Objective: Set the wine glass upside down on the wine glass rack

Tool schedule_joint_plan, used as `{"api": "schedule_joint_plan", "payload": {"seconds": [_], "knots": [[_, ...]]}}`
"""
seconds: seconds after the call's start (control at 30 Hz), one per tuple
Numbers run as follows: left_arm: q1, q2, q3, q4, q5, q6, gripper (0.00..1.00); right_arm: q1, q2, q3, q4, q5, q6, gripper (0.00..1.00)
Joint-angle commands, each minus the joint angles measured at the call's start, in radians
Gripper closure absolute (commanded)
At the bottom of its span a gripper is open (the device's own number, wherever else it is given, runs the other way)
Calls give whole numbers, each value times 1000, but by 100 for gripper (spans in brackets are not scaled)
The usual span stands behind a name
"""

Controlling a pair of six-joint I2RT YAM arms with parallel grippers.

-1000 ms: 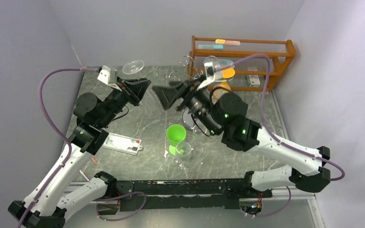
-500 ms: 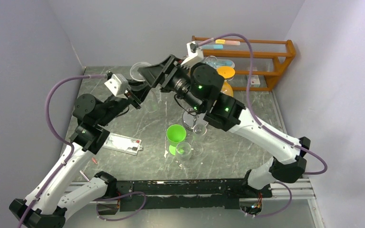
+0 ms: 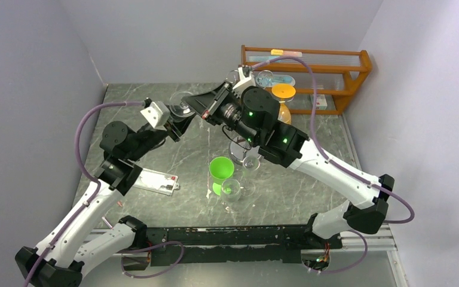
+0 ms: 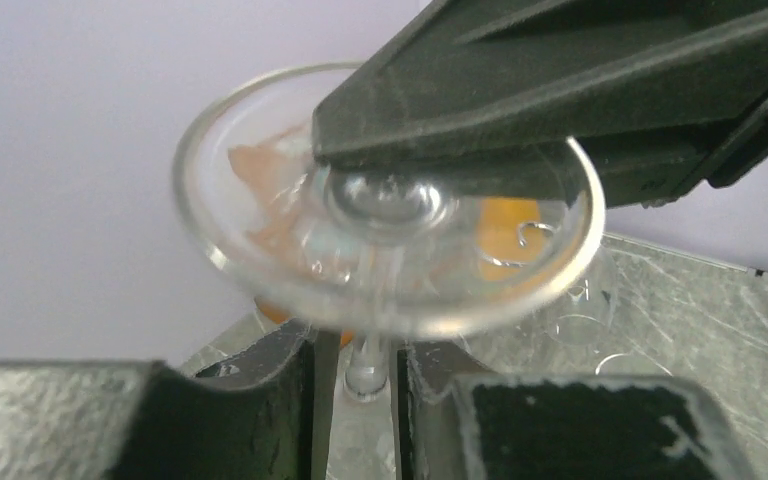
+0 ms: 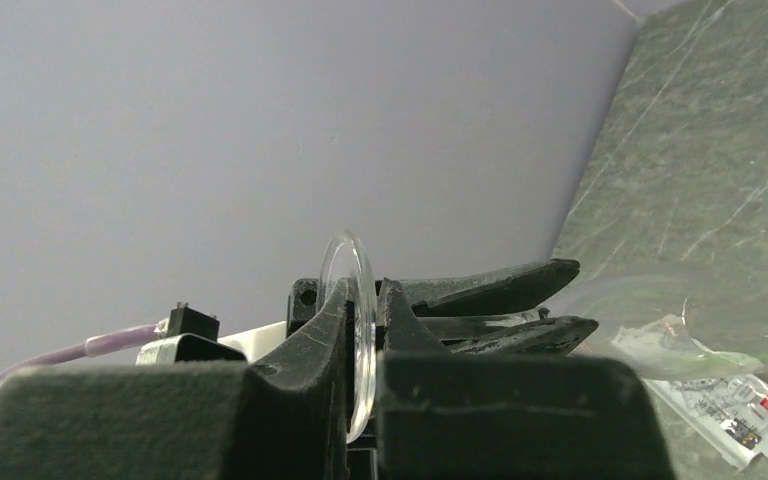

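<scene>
The clear wine glass (image 3: pixel 182 103) is held in the air over the back left of the table, between my two grippers. My right gripper (image 3: pixel 197 103) is shut on its round foot (image 5: pixel 352 262), which is pinched edge-on between the black fingers (image 5: pixel 310 350). In the left wrist view the foot (image 4: pixel 260 200) fills the frame, with the right fingers (image 4: pixel 520 90) clamped across it. My left gripper (image 4: pixel 357 345) stands slightly open around the stem (image 4: pixel 365 365), a gap on each side. The chrome wine glass rack (image 3: pixel 237 152) stands mid-table, mostly hidden by the right arm.
A green cup (image 3: pixel 221 169) and two clear glasses (image 3: pixel 232 190) stand in front of the rack. A brown wooden shelf (image 3: pixel 334 66) lines the back right, an orange glass (image 3: pixel 284 92) before it. A flat white packet (image 3: pixel 152 181) lies at the left.
The right arm swung left to the glass and its jaws closed on the foot. The left jaws loosened off the stem, and the left arm shifted slightly right.
</scene>
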Motion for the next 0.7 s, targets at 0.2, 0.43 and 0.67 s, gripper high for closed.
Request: {"api": "schedule_joint_plan", "payload": {"seconds": [0.2,0.43,0.67], "knots": [[7,-69,-81,144,13,-37,62,-29,-107,-95,117,40,151,100],[8,1,-49,127,158,50,70,-36,-124,-113,119,-10,200,100],[7,28,-37,149,201,77,84,-49,-120,-115,111,-58,214,100]]}}
